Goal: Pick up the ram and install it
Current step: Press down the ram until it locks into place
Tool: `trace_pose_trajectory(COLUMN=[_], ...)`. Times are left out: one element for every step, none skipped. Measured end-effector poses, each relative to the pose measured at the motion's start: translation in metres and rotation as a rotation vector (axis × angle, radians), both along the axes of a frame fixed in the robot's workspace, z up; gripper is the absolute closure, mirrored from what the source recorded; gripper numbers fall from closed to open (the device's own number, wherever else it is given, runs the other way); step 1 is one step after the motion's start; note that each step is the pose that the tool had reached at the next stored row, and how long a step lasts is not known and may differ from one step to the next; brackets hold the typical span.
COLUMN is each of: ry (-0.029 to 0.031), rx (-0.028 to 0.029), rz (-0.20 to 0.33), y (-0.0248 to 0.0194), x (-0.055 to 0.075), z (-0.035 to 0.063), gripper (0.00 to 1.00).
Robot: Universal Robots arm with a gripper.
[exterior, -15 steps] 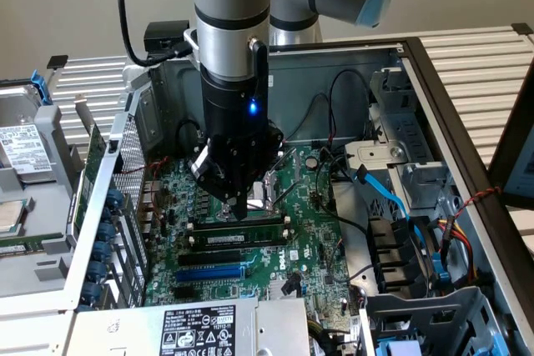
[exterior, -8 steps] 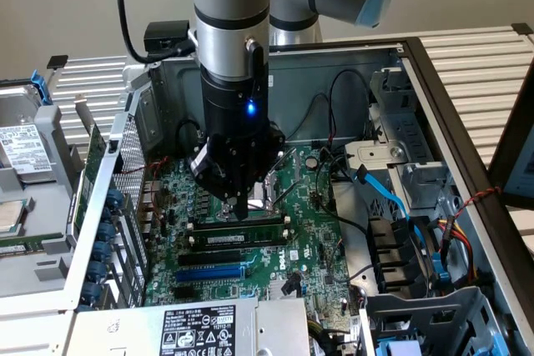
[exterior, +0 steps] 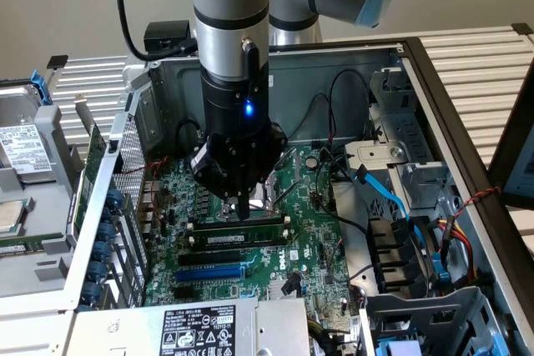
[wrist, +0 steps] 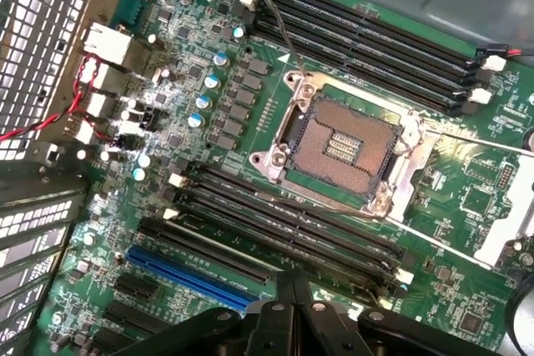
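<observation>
In the exterior view the ram point(exterior: 265, 224), a long thin green stick with black chips, stands on edge in a black memory slot in front of the processor socket. My gripper point(exterior: 242, 209) hangs straight down over the ram's middle, fingers shut together, with the tips right at its top edge. I cannot tell whether they touch it. Nothing sits between the fingers. In the wrist view the shut gripper point(wrist: 292, 293) is over the rows of black memory slots point(wrist: 284, 223) beside the open socket point(wrist: 342, 141).
The blue expansion slot point(exterior: 213, 273) point(wrist: 188, 277) lies in front of the memory slots. The power supply point(exterior: 196, 331) bounds the near side. Blue cables point(exterior: 388, 198) and drive cages crowd the exterior view's right. A separate grey parts holder stands outside the case on the left.
</observation>
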State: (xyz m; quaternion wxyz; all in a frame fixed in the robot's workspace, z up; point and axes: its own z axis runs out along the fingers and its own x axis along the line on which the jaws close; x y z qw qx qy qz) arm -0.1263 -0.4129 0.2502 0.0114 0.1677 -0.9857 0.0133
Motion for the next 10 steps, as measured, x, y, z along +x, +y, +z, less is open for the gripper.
trace_pose_trajectory(ry=[-0.0008,-0.0013,-0.0018,-0.002,-0.002,-0.002,-0.002,-0.0019,-0.002,-0.002], rx=[0.0,-0.0001,-0.0001,-0.0002,-0.0002,-0.0002,-0.0002,-0.0003,-0.0003,-0.0002], rz=[-0.011,-0.023,-0.036,-0.048,-0.062,-0.075,-0.089,-0.102,-0.116,-0.129], y=[0.0,0.0,0.0,0.0,0.0,0.0,0.0,0.0,0.0,0.0], x=[0.0,0.0,0.0,-0.0001,-0.0001,-0.0001,-0.0001,-0.0001,0.0,-0.0001], z=[0.0,0.0,0.0,0.0,0.0,0.0,0.0,0.0001,0.0001,0.0], gripper=[0.9,0.9,0.9,0.9,0.9,0.9,0.9,0.9,0.9,0.9])
